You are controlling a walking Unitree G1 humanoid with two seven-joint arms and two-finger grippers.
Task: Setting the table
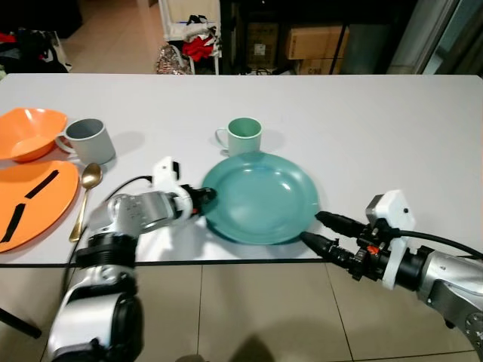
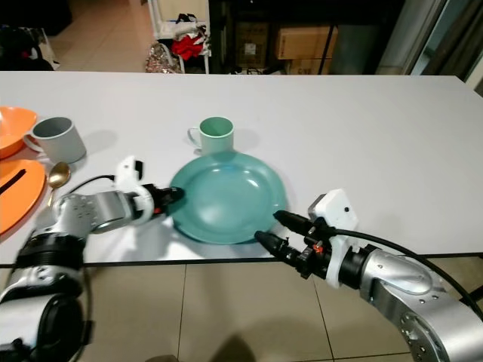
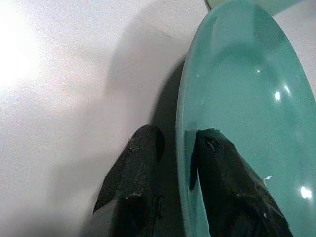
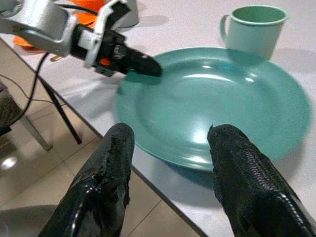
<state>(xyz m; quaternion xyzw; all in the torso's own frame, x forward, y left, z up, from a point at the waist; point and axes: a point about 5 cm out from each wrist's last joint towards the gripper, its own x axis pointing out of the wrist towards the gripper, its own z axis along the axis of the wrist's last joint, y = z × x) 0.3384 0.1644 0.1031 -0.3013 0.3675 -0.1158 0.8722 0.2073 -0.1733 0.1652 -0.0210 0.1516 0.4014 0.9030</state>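
A teal plate (image 1: 260, 197) lies near the table's front edge, with a pale green mug (image 1: 243, 136) just behind it. My left gripper (image 1: 205, 197) is at the plate's left rim. In the left wrist view its two black fingers (image 3: 133, 168) straddle that rim (image 3: 180, 118), one outside and one on the inner face, not yet shut on it. My right gripper (image 1: 313, 226) is open at the plate's near right edge, level with the table edge. In the right wrist view its fingers (image 4: 111, 163) stand wide apart before the plate (image 4: 212, 103).
On the left are a grey mug (image 1: 89, 139), a gold spoon (image 1: 87, 188), an orange bowl (image 1: 26, 132) and an orange plate (image 1: 38, 215) carrying two black strips. The white table (image 1: 362, 128) stretches back and right. Tiled floor (image 1: 264, 309) lies below its front edge.
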